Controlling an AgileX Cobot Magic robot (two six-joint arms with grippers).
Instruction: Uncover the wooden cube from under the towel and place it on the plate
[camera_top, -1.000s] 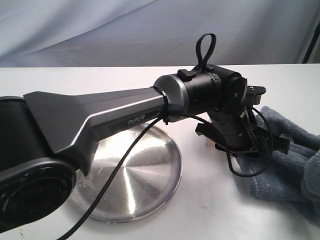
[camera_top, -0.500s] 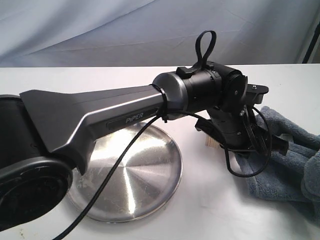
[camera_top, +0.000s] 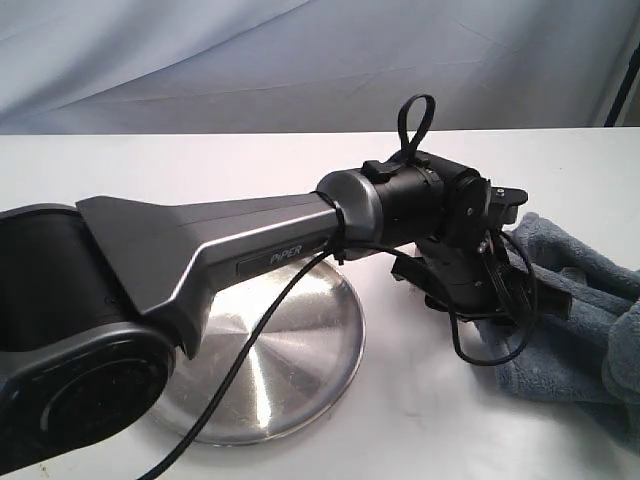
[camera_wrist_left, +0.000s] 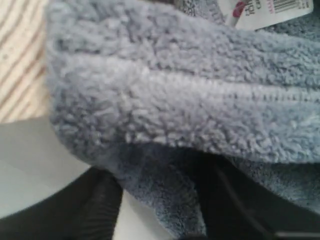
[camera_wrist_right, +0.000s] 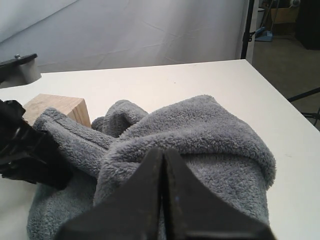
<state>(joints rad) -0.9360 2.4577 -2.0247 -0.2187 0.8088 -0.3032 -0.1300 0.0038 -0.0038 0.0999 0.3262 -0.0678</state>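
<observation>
Cloth fills nearly all that my left wrist sees: the towel (camera_wrist_left: 190, 90), blue-grey and fluffy, with a stitched hem running across it and a white label (camera_wrist_left: 270, 10) at its edge. My left claw (camera_wrist_left: 160, 210) stands open at the towel's edge. Its two dark fingers (camera_wrist_left: 95, 210) are apart and a loose fold of cloth hangs between them. A strip of white surface (camera_wrist_left: 30, 155) shows between one finger and that fold, so nothing is clamped.

My right claw (camera_wrist_right: 161, 152) is pressed closed, finger against finger, right over a high hump of the same towel. Whether any fluff is pinched at the tips I cannot tell.

Just past the hem sits the wooden cube (camera_wrist_right: 56, 107), pale with grain lines. It is on the surface, off the plate, with its top and one side bare and the towel's edge lying against its lower part.

Farther off, in the exterior view, the plate (camera_top: 290, 390) rests flat and shiny on the surface beneath my left arm (camera_top: 230, 250). It lies beside the towel but apart from it, with white surface between them. Behind everything hangs a pale backdrop (camera_top: 200, 60).
</observation>
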